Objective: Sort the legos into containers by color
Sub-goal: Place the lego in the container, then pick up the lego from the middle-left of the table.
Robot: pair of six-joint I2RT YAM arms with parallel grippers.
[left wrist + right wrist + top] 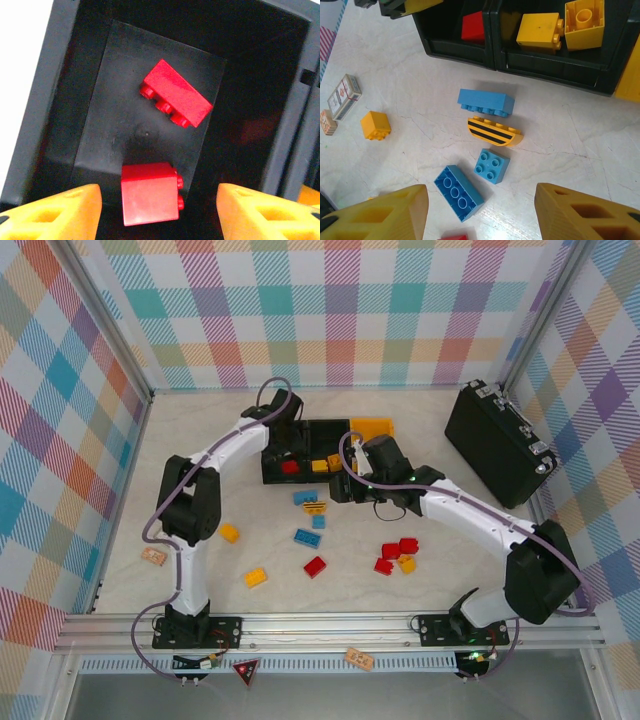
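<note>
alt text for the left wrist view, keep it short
A long red studded plastic brick lies tilted inside a black rectangular plastic bin, seen from above, with a squarer red plastic brick below it in frame. The left gripper is open, its yellow-orange fingers in the bottom corners.

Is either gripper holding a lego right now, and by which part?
Neither. The left gripper stands open over red legos in a bin; the right gripper is open above blue legos.
</note>
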